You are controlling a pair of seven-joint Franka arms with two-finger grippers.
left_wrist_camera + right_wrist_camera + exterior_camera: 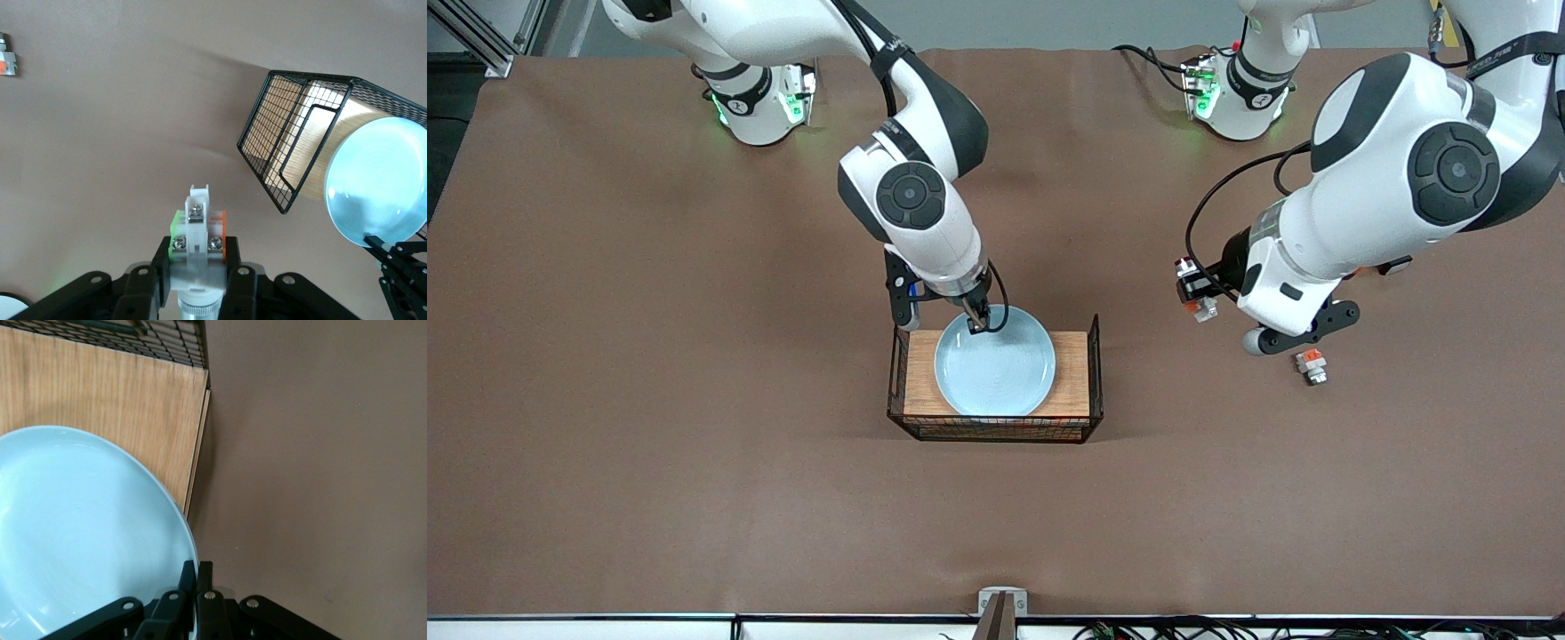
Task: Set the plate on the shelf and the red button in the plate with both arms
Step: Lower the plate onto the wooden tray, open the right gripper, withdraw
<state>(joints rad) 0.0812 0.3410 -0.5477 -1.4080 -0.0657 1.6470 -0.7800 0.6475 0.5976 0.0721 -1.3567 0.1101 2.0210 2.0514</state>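
Hiding under right gripper (980, 322): plate (996, 366) rim

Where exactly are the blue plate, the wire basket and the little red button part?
plate (996, 366), front view, middle of its pale blue face.
basket (1094, 369), front view, wire end wall.
red button (198, 230), left wrist view, white body between the fingers.

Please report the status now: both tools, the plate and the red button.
Right tool shut on plate rim, plate on wooden-topped basket. Left tool shut on red button, over bare table. Spare button piece near, not blocking.
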